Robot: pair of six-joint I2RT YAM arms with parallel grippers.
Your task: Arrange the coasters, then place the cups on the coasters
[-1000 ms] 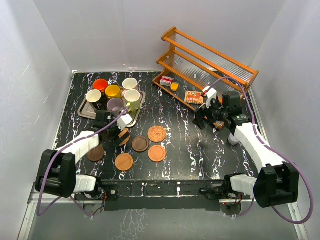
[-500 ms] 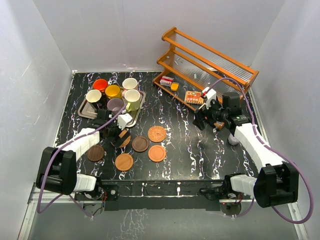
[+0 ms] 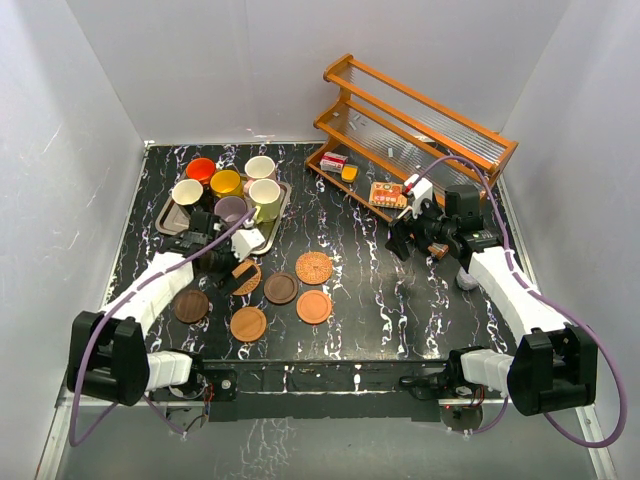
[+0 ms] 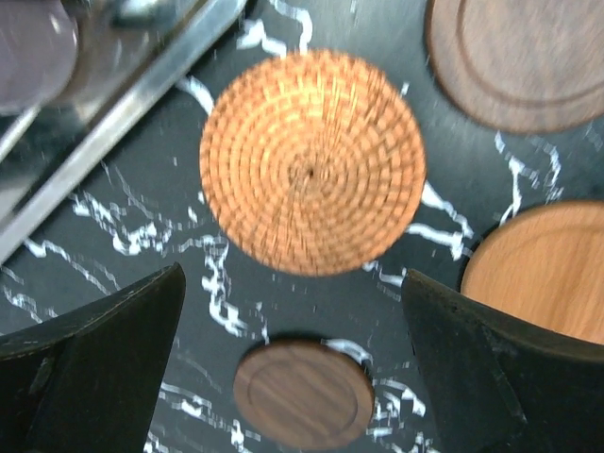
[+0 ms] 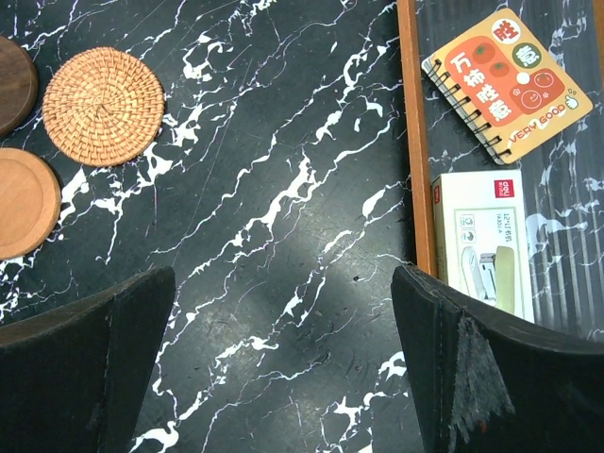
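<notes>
Woven coaster (image 4: 311, 160) flat, face up, beneath wide-spread left gripper (image 4: 293, 283).

Woven tan coaster (image 4: 311, 160), possibly lilac cup (image 4: 31, 49)

Table (image 5: 283, 189): black marble-look top, white veins, soft sheen. Tray (image 4: 113, 104) near far left corner: bare metal, shiny. Woven coaster (image 4: 311, 160): tan fibre, rough, matt. Dark coaster (image 4: 302, 394): brown wood, smooth, fine grain. Orange-brown coaster (image 4: 543, 269): smooth wood. Mugs (image 3: 226, 183): glossy ceramic. Rack (image 3: 420, 120): varnished wood, ribbed clear shelves. Notebook (image 5: 505, 71): printed card cover, wire spiral.
</notes>
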